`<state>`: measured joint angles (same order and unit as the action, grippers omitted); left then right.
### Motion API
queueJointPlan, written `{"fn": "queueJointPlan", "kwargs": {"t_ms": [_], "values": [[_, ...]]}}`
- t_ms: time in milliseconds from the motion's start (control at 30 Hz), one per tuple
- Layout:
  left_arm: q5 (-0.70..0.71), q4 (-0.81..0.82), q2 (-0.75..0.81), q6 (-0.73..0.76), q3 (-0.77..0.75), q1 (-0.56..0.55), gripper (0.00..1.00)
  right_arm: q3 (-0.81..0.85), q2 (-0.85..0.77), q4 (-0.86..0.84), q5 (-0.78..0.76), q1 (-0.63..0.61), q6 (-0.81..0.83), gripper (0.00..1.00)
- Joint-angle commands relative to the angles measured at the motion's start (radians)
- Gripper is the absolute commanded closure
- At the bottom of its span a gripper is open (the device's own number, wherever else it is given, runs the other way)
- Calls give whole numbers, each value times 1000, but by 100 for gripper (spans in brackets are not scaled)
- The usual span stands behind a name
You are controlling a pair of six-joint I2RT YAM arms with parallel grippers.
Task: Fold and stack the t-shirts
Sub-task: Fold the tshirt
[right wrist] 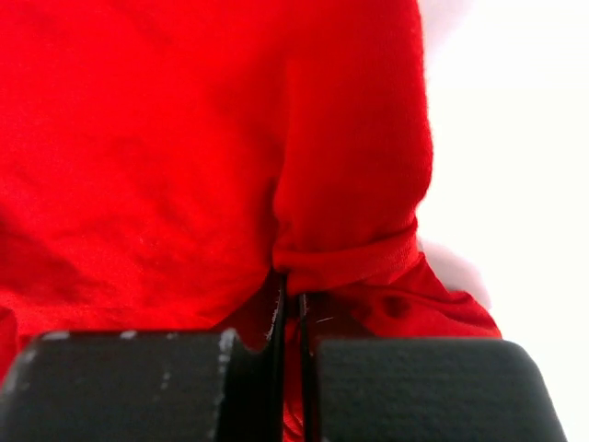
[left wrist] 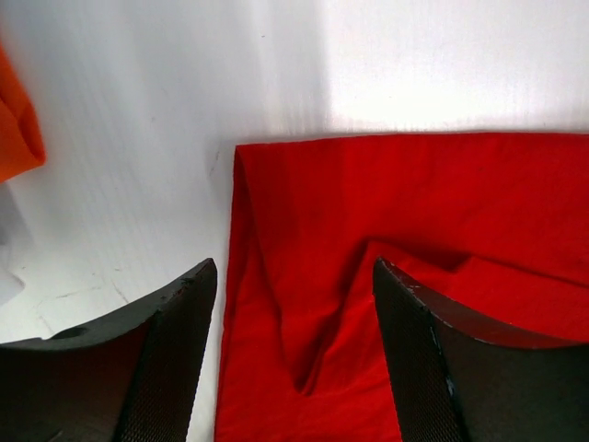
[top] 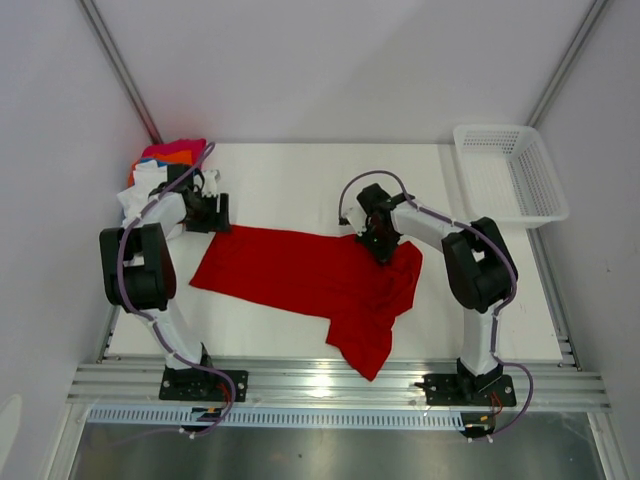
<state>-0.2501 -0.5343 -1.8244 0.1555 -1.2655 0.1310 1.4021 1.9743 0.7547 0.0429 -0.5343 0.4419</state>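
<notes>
No legible txt, labels, brand marks, nos. or signs in any of the 3 views.

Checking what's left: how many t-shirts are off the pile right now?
1: the red t-shirt, spread out at centre. Others sit in the pile at the far left corner; some may be hidden.
</notes>
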Motion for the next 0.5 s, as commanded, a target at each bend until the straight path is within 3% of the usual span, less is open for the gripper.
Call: {"fn": "queueJointPlan", "kwargs": {"t_ms": [0, 200, 467], "values": [[-60, 33, -18, -19, -14, 4, 29, 47, 32, 74, 113, -3, 15, 100], [-55, 40, 20, -17, -2, 2, 29, 6, 57, -21, -145, -6, 60, 100], [-84, 31, 36, -20, -5, 4, 29, 230, 227, -176, -297, 99, 213, 100]]}}
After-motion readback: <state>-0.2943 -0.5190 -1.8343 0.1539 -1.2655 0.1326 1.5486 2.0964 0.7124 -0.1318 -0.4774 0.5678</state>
